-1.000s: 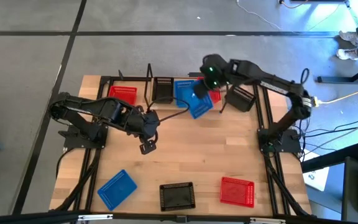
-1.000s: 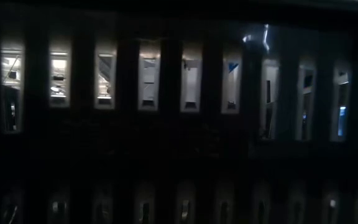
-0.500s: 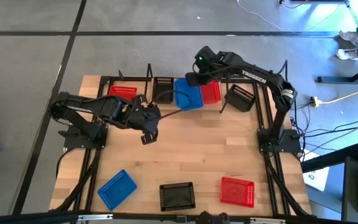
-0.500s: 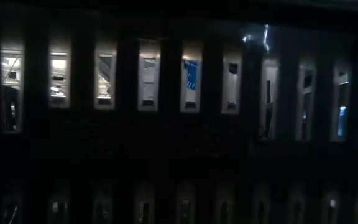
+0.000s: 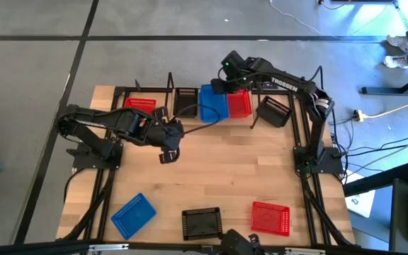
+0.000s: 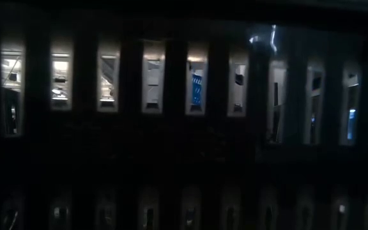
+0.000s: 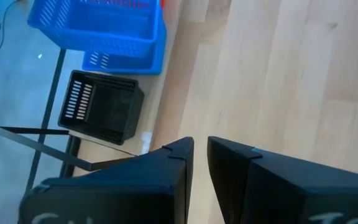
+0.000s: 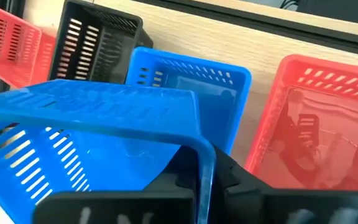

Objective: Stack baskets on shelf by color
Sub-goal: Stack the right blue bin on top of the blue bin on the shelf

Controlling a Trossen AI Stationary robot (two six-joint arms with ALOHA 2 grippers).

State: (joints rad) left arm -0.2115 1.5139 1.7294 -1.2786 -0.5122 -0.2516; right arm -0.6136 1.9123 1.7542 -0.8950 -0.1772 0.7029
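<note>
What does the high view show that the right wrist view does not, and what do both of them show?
Only the high view shows the left end effector over the bare table and three baskets along the front edge. Only the right wrist view shows the right end effector's finger shut on the held blue basket. Both show the shelf's blue basket, black basket and red basket.

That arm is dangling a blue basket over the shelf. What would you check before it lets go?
1. Right gripper shut on the carried blue basket: ok.
2. Blue basket on the shelf lies below it: ok.
3. Carried basket lined up squarely with it: cannot tell.
4. Red basket beside the target stays apart from the load: ok.
5. Left gripper is away over the tabletop: ok.
</note>
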